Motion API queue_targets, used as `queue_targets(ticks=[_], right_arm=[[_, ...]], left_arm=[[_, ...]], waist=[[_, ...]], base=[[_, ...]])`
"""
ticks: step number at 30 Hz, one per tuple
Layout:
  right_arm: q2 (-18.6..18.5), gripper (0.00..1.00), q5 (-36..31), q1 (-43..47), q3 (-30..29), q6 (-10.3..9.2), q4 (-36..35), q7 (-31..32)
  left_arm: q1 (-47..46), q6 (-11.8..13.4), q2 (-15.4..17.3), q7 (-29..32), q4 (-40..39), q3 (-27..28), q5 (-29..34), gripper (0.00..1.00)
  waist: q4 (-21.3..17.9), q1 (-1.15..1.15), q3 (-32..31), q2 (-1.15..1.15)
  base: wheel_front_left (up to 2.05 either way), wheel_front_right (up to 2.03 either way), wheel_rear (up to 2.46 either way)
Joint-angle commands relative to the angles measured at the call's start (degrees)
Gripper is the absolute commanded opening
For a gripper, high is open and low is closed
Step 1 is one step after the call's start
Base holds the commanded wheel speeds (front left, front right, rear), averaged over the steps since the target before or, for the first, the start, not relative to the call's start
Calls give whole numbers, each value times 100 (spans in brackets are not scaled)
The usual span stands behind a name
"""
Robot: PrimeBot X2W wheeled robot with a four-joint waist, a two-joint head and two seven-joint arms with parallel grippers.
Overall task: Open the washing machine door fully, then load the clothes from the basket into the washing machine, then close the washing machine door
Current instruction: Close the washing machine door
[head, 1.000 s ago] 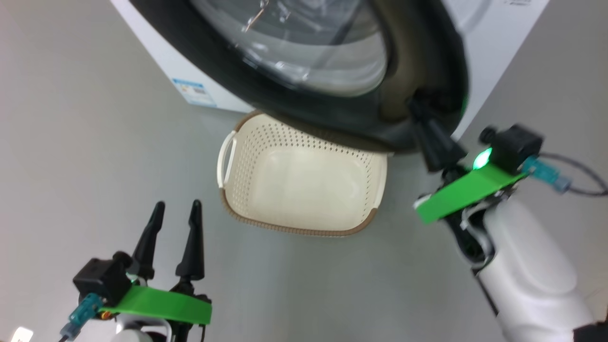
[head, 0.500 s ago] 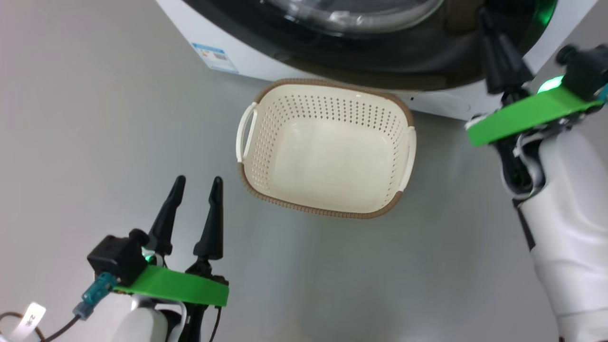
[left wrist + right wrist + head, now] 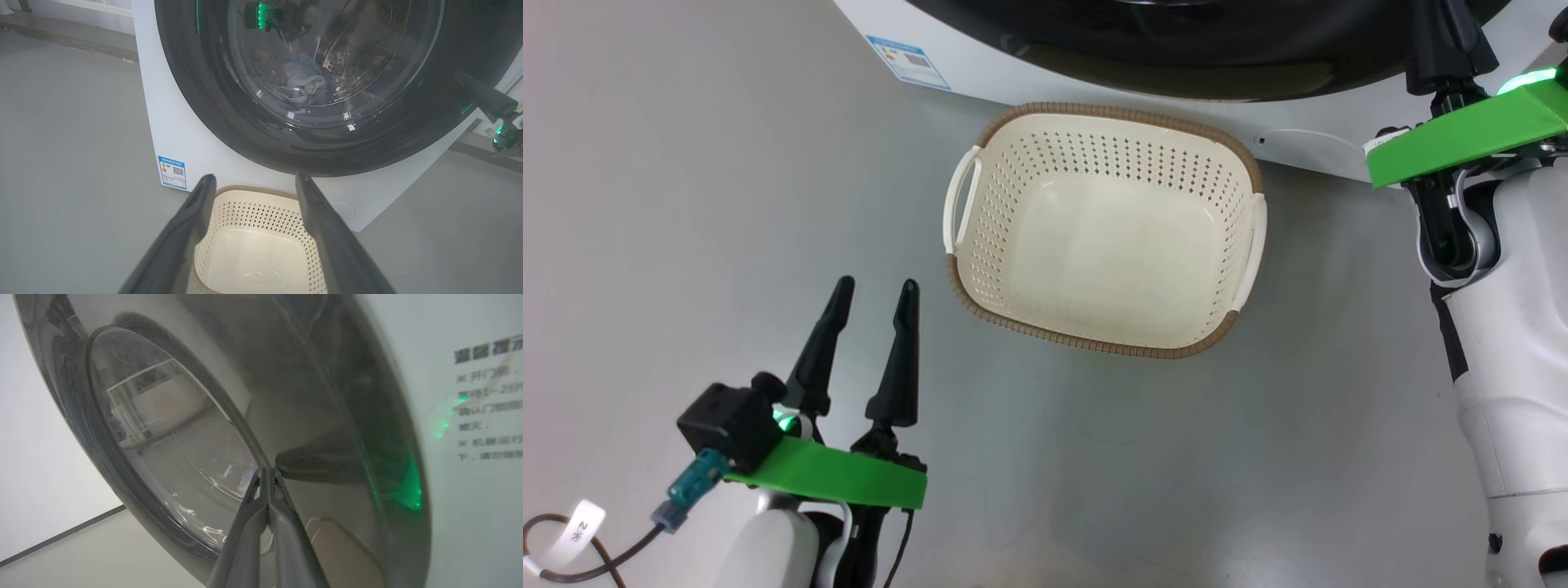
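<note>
Head: left gripper (image 3: 878, 284) spread, holding nothing, empty basket (image 3: 1094, 347) just ahead and to its right on the floor (image 3: 686, 204); right gripper (image 3: 1445, 41) up at the door (image 3: 1176, 77) rim. Left wrist: basket lies just beyond the fingers, washer (image 3: 171, 134) behind it, clothes (image 3: 300, 83) visible through the door glass. Right wrist: fingers pressed together, pinching nothing, tips against the black rim just right of the glass.

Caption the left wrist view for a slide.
Past the open left hand, the empty basket sits before the washer door, clothes visible through its glass.
</note>
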Motion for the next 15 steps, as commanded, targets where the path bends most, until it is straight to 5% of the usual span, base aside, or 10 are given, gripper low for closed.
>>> queue_targets(ticks=[1, 11, 14, 15], right_arm=[[-2, 0, -36, -156, -29, -49, -112, -27], [65, 3, -52, 377, 419, -49, -124, -27], [105, 49, -42, 609, 533, -49, -142, -27], [117, 93, -36, 685, 570, -49, -159, -27]], left_arm=[[-77, -9, 108, -37, -131, 181, -14, 100], [8, -9, 108, -37, 159, 317, 82, 100], [48, -9, 135, -37, 247, 380, 82, 100], [60, -9, 151, -37, 275, 397, 81, 100]], waist=[[1, 0, 7, 0], [-176, 0, -259, 0], [-267, 0, -376, 0], [-298, 0, -414, 0]], base=[[0, 0, 0], [0, 0, 0], [0, 0, 0], [0, 0, 0]])
